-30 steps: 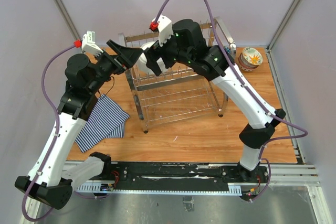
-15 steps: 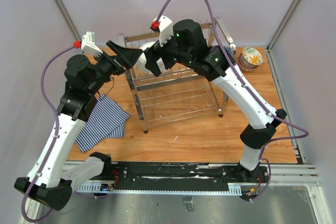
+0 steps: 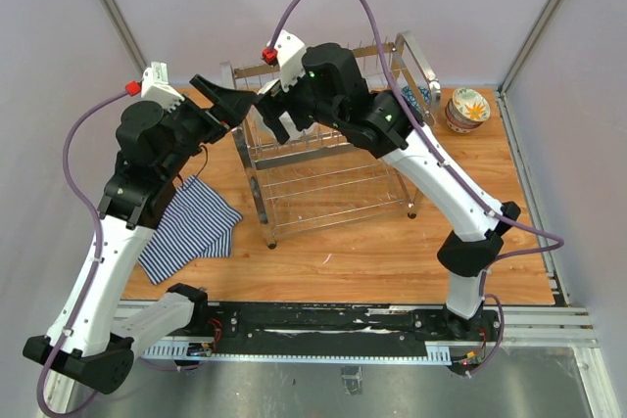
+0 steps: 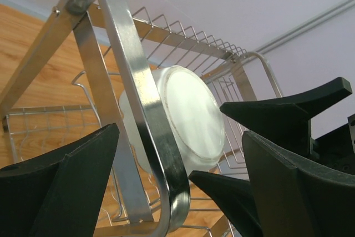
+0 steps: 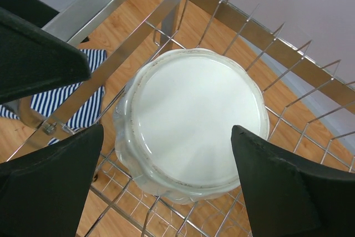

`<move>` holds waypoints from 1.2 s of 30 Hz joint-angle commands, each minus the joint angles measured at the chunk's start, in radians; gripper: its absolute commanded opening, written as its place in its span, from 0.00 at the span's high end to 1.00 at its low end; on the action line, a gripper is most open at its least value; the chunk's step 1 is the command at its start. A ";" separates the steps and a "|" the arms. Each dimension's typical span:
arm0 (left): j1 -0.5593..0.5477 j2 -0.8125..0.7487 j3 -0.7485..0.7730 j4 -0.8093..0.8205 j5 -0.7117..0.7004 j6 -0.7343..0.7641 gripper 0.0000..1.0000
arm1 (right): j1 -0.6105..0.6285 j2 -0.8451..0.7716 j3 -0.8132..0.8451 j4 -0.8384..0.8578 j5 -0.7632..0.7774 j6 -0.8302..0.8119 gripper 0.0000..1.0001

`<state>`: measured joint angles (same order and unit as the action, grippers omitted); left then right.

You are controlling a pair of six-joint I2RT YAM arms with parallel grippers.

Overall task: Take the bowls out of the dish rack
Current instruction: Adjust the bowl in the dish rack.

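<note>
Counted: one dish rack [image 3: 333,159], two arms, one striped cloth [image 3: 191,227] at the rack's 8 o'clock, and one stack of bowls [image 3: 468,108] at its 2 o'clock, floral one on top, number beneath unclear. One large white bowl [image 5: 194,120] in the rack's upper tier, at the 10 o'clock end, foot ring toward the right wrist camera.

Right gripper [image 5: 166,154] spread wide, a finger at each side of that bowl, no contact visible. Left gripper [image 3: 233,105] wide too, astride the rack's loop handle [image 4: 138,98], gripping nothing.

Against half a second ago: both wrists shifted toward 9 o'clock, right gripper now covering most of the white bowl from above. Rack, cloth and stack unmoved.
</note>
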<state>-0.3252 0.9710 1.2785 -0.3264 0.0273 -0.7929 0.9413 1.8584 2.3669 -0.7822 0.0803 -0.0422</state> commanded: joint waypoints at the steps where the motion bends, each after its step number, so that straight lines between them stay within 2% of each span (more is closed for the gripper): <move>1: -0.011 -0.013 0.057 -0.078 -0.086 0.001 0.03 | 0.018 0.023 0.038 -0.032 0.114 -0.040 0.01; 10: -0.010 0.004 0.094 -0.200 -0.172 0.026 0.04 | 0.047 0.067 0.077 -0.048 0.191 -0.067 0.01; 26: -0.011 0.042 0.124 -0.300 -0.233 0.082 0.04 | 0.073 0.090 0.105 -0.019 0.268 -0.093 0.02; 36: -0.011 0.053 0.134 -0.335 -0.245 0.078 0.04 | 0.050 0.119 0.142 -0.089 0.438 -0.054 0.02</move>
<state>-0.3309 1.0195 1.3911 -0.6136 -0.1734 -0.7338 0.9974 1.9541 2.4866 -0.8299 0.3645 -0.1253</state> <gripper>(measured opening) 0.963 0.985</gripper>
